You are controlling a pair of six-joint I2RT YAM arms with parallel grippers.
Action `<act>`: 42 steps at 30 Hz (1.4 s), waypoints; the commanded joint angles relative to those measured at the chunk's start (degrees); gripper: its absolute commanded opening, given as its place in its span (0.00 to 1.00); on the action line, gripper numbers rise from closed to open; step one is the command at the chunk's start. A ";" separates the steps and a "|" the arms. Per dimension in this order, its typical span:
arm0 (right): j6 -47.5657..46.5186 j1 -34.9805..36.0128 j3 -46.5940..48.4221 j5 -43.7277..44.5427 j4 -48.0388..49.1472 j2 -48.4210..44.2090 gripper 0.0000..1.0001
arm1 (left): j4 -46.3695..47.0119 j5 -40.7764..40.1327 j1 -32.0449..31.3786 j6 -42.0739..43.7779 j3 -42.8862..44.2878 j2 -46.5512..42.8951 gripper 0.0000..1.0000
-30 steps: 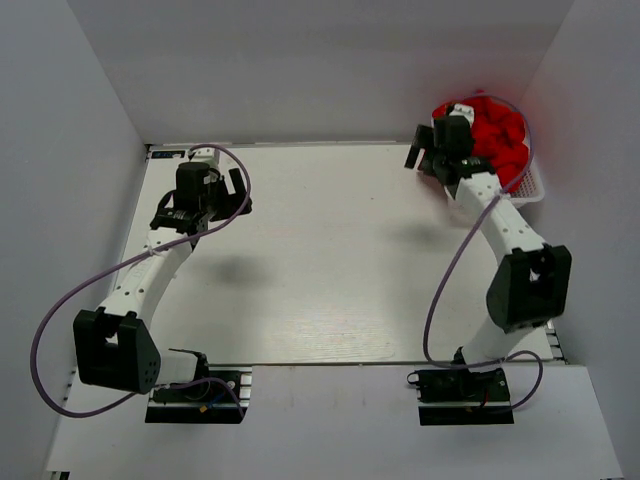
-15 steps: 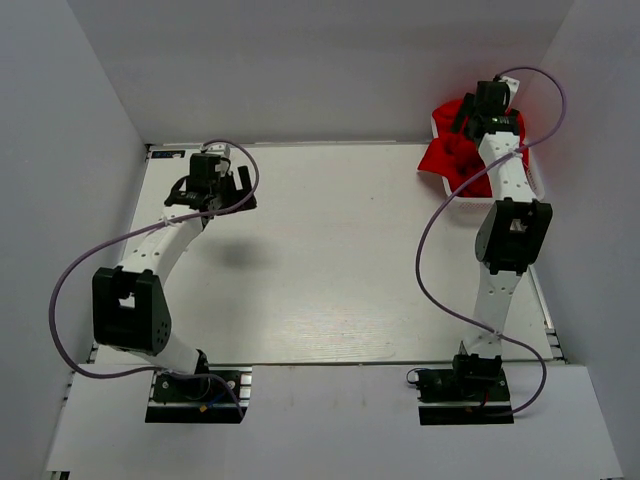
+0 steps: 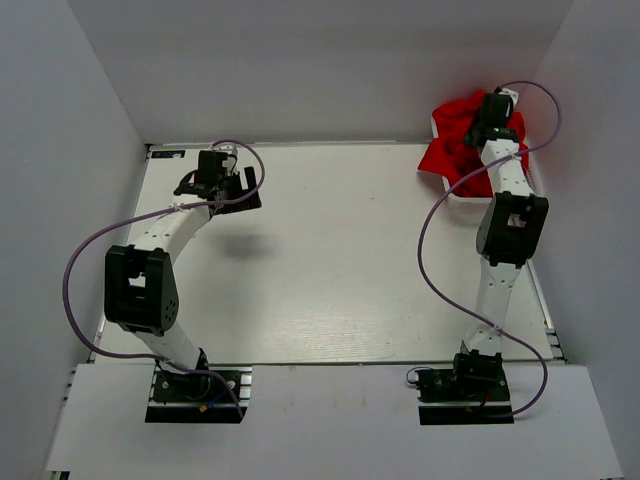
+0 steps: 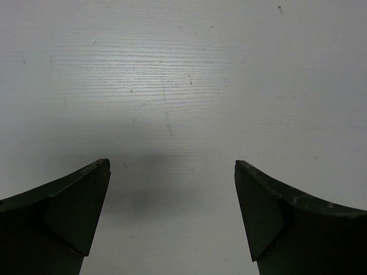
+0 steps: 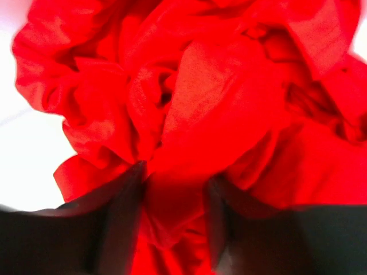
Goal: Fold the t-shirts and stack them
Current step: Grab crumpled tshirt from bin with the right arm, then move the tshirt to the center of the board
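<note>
**Right gripper in the heap of red t-shirts; left gripper idle over the table**

The t-shirts (image 3: 450, 152) lie crumpled in a single red heap at the far right corner of the table (image 3: 330, 260). They fill a white basket (image 3: 437, 119) and spill over its near left rim onto the tabletop. The right arm reaches straight out to this heap. In the right wrist view, the right gripper (image 5: 175, 172) has a bunched fold of the red fabric pinched between its two dark fingers (image 5: 123, 217), and more folds are piled beyond. The left gripper (image 4: 172, 166) hangs above bare white tabletop at the far left, well apart from the shirts. Its fingers are spread wide and released, with nothing between them.
</note>
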 commanded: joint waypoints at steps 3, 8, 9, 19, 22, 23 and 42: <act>2.08 -0.63 2.02 -4.20 5.63 -0.37 0.00 | -0.08 0.79 0.33 0.70 2.59 -0.45 1.00; 2.70 -0.72 0.27 -0.69 7.12 -3.80 0.00 | -0.08 0.79 0.33 0.70 2.59 -1.07 1.00; 2.70 -0.72 -0.18 0.80 7.65 -4.76 0.00 | -0.08 0.79 0.33 0.70 2.59 -1.59 1.00; -2.21 -0.98 3.16 7.75 10.79 -15.30 0.00 | 0.45 0.79 0.33 1.23 2.06 -3.79 1.00; -5.45 -0.98 3.16 10.20 12.74 -19.27 0.00 | 1.50 0.79 0.33 1.23 0.93 -4.49 1.00; -6.08 -0.90 3.25 10.30 14.66 -21.89 0.00 | 1.51 1.49 0.33 1.23 0.92 -5.19 1.00; -1.10 1.38 13.17 -13.14 34.02 -31.76 0.00 | 2.56 0.88 0.33 1.75 1.45 -7.31 1.00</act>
